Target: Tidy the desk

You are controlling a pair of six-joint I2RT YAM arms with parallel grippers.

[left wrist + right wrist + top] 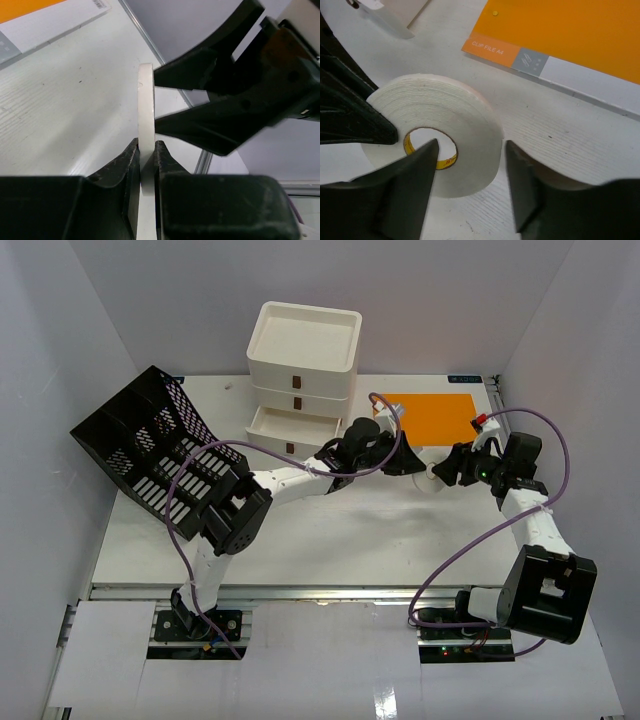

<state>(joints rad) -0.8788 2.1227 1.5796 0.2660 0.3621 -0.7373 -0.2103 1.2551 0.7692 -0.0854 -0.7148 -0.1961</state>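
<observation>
The desk [340, 540] is found directly beneath both claws and spreads out from them on all sides: a flat white rectangular top with a fine linear grain, a metal rail along its near edge and plain white walls around it.

The left claw [147, 165] is clenched on a tape roll [445, 105], its matte black fingers pinching the roll's thin wall. The roll is white and ring-shaped, with layered windings and a yellow-printed core. The right claw [470, 150] is released; one finger is set over the core and the other just outside the rim, with a gap seen there. The roll is held clear of the desk.

Just beyond the right claw a flat orange clip file [570, 30] is noted. Beyond the left claw stands a smooth white drawer box [300, 360], and well to that claw's left a tilted black mesh rack [150, 450].
</observation>
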